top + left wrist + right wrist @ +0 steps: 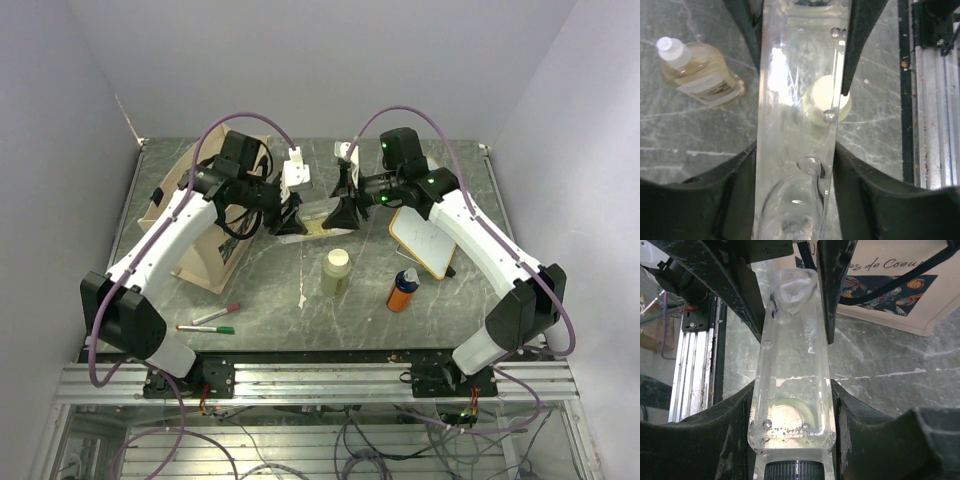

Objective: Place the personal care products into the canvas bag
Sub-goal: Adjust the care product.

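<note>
The clear bottle [318, 218] is pinched at both ends, left gripper [292, 216] and right gripper [344, 212] each clamped on it over mid-table, the canvas bag [205, 245] at its nine o'clock. An amber bottle [700, 75] standing at ten o'clock is caught only by the left wrist, the black cap [792, 471] and the bag's print [875, 282] by the right. Bubbly clear liquid is seen in the held bottle; the bag's inside is hidden.
</note>
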`<action>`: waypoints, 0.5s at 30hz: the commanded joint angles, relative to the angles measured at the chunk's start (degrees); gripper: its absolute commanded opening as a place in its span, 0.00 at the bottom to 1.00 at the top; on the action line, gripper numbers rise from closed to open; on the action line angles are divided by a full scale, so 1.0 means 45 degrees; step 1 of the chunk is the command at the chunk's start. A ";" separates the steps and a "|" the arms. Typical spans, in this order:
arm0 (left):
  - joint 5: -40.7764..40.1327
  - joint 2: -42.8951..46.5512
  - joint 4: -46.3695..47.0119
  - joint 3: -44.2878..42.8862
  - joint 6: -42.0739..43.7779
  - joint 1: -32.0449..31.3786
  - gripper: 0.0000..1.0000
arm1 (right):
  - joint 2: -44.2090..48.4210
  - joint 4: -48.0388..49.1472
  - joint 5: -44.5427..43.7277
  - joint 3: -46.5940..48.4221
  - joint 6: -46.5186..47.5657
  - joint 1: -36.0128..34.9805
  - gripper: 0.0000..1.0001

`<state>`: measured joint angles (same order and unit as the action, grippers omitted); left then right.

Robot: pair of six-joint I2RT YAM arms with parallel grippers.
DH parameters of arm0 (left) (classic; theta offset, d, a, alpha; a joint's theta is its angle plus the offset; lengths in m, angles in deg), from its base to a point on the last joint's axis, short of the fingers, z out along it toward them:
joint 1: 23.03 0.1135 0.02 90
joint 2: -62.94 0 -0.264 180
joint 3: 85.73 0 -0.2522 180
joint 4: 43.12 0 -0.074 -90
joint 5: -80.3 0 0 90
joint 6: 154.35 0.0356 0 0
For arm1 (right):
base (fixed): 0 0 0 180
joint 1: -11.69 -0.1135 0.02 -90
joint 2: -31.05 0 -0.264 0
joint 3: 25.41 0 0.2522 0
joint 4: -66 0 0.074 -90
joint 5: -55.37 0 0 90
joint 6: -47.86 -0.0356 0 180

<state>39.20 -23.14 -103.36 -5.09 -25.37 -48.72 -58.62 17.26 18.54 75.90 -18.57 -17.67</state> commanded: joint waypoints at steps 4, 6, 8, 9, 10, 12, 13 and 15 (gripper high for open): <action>0.1785 -0.0953 -0.0063 0.0202 0.1114 -0.0091 0.08 | 0.0093 0.2075 0.0656 0.0200 -0.1088 -0.0021 0.00; 0.1893 -0.0977 -0.0052 0.0270 0.0995 -0.0091 0.07 | 0.0205 0.2547 0.0664 -0.0037 -0.1605 0.0161 0.11; 0.1917 -0.0789 0.0364 0.0468 0.0678 -0.0072 0.07 | 0.0368 0.3033 0.0900 -0.0455 -0.2079 0.0607 0.28; 0.1890 -0.0626 0.0743 0.0627 0.0366 -0.0072 0.07 | 0.0475 0.3211 0.1034 -0.0674 -0.2268 0.0805 0.35; 0.1807 -0.0417 0.1184 0.0786 0.0054 -0.0055 0.07 | 0.0600 0.3366 0.1122 -0.0916 -0.2377 0.1041 0.40; 0.1763 0.0046 0.2050 0.1099 -0.0551 -0.0047 0.07 | 0.0909 0.3685 0.1229 -0.1506 -0.2508 0.1257 0.71; 0.1800 0.0196 0.2433 0.1172 -0.0886 -0.0052 0.07 | 0.1072 0.3922 0.1246 -0.1784 -0.2580 0.1338 0.77; 0.1925 0.0330 0.2821 0.1131 -0.1251 -0.0052 0.07 | 0.1322 0.4353 0.1457 -0.2325 -0.2867 0.1581 0.82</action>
<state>44.25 -26.05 -98.64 0.17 -27.18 -48.64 -57.51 27.27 22.69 67.88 -25.98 -13.32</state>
